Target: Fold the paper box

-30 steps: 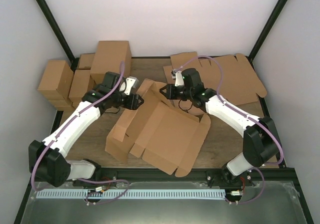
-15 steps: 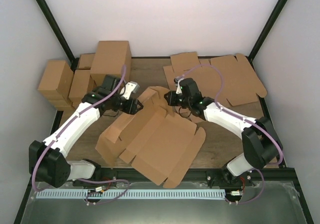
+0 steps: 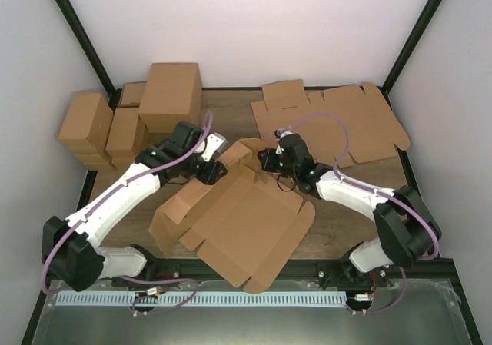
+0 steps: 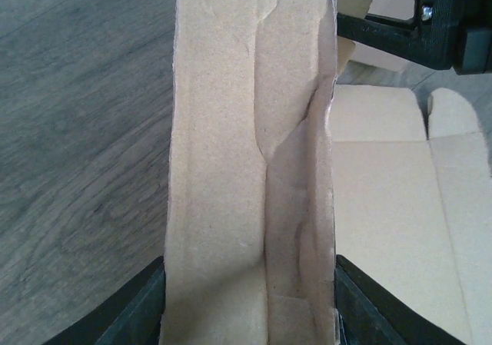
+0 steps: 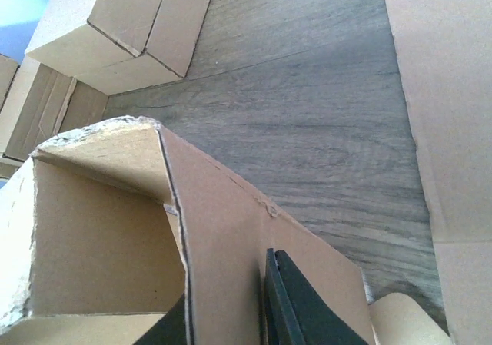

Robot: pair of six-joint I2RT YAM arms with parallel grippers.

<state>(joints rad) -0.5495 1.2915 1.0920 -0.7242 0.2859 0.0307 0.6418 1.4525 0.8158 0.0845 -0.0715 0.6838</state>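
The paper box (image 3: 246,226) is a large brown die-cut sheet lying mostly flat at the table's middle, with its far flaps raised. My left gripper (image 3: 213,171) is shut on a folded, creased far-left flap (image 4: 246,168), which fills the space between its fingers (image 4: 142,310). My right gripper (image 3: 266,159) is shut on an upright far flap (image 5: 231,230). One black finger (image 5: 296,306) presses the flap's outer face, and the other is behind it. The two grippers are close together at the box's far edge.
Several folded brown cartons (image 3: 169,91) are stacked at the back left, and they also show in the right wrist view (image 5: 131,22). Flat cardboard blanks (image 3: 346,122) lie at the back right. Black frame posts (image 3: 81,41) stand at the back corners.
Both grippers have moved nearer and lower, carrying the box's far edge with them. The sheet has slid toward the front left and lies flatter.
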